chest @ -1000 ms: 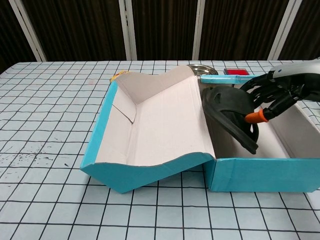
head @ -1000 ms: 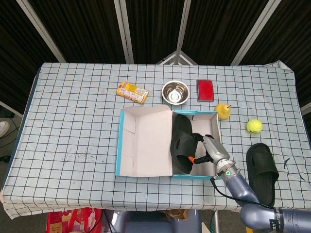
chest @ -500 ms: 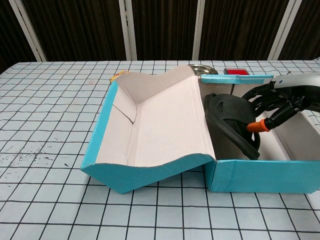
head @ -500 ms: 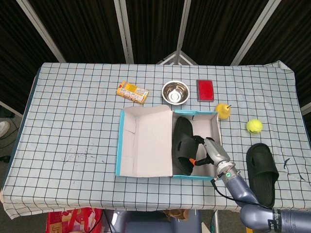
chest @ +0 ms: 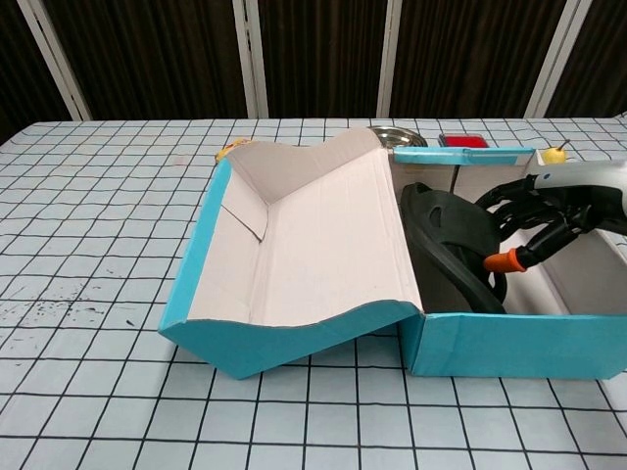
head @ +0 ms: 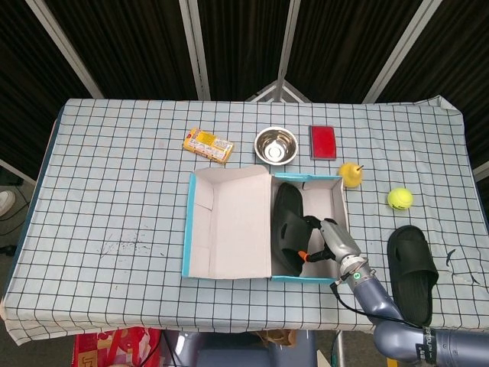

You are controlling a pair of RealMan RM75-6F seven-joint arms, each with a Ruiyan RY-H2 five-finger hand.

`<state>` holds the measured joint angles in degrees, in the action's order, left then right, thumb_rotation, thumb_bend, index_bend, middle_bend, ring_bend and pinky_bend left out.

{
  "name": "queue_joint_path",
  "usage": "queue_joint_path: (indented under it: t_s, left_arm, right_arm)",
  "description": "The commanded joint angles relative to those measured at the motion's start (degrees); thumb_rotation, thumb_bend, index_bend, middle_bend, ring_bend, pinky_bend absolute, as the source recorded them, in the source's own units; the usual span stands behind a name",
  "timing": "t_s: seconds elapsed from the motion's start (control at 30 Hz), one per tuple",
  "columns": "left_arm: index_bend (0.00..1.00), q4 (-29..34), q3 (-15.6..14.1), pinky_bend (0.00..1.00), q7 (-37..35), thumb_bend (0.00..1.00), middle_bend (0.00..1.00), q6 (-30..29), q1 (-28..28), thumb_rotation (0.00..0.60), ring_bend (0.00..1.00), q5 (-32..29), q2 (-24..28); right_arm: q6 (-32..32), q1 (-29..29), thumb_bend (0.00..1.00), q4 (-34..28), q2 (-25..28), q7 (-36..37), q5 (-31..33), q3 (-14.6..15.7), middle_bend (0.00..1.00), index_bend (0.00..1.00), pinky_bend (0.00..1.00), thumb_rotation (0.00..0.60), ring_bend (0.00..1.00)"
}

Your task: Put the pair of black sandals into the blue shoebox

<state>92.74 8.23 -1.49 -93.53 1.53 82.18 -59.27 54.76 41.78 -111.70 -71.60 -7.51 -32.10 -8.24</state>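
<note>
The blue shoebox (head: 190,229) lies open mid-table, its lid folded out to the left. One black sandal (head: 286,226) stands on its edge inside the box, against the left wall. My right hand (head: 325,237) reaches into the box and grips this sandal (chest: 443,238) by its strap, with its orange thumb tip low beside the sole. The same hand (chest: 545,210) comes in from the right in the chest view, over the box wall (chest: 509,343). The second black sandal (head: 411,271) lies flat on the table, right of the box. My left hand is in neither view.
Behind the box stand a steel bowl (head: 276,144), a red case (head: 322,142) and a yellow snack packet (head: 208,144). A yellow fruit (head: 351,174) sits at the box's far right corner. A tennis ball (head: 399,199) lies above the loose sandal.
My right hand has sunk lower into the box and drawn slightly back, taking the sandal down with it. The loose sandal and the box have not moved.
</note>
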Motion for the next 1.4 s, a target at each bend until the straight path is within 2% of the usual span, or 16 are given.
queue_joint_path:
  t_s: [0.03, 0.67, 1.13, 1.33, 1.4]
  left_arm:
    - [0.16, 0.03, -0.01, 0.12, 0.03, 0.5, 0.03, -0.08, -0.02, 0.6, 0.0, 0.08, 0.02]
    - [0.16, 0.27, 0.03, 0.12, -0.31, 0.5, 0.04, -0.5, -0.28, 0.6, 0.0, 0.17, 0.24]
    - [0.16, 0.31, 0.07, 0.12, -0.26, 0.5, 0.03, -0.51, -0.31, 0.6, 0.0, 0.12, 0.25]
    - [0.16, 0.33, 0.08, 0.12, -0.3, 0.5, 0.03, -0.53, -0.31, 0.6, 0.0, 0.18, 0.24]
    - [0.16, 0.33, 0.09, 0.12, -0.29, 0.5, 0.03, -0.55, -0.31, 0.6, 0.0, 0.17, 0.23]
  right_arm:
    - [-0.09, -0.09, 0.49, 0.53, -0.41, -0.28, -0.26, 0.28, 0.55, 0.71, 0.0, 0.6, 0.27]
    - [1.96, -0.18, 0.49, 2.1, -3.59, -5.39, -1.23, 2.65, 0.55, 0.71, 0.0, 0.6, 0.27]
    - [1.37, 0.03, 0.49, 1.9, -3.58, -7.25, -1.16, 2.67, 0.55, 0.71, 0.0, 0.6, 0.27]
    - [0.73, 0.56, 0.49, 1.33, -2.75, -8.34, -0.32, 2.75, 0.53, 0.7, 0.0, 0.6, 0.22]
    - [0.09, 0.86, 0.49, 1.11, -2.27, -8.76, 0.0, 2.93, 0.49, 0.66, 0.0, 0.6, 0.19]
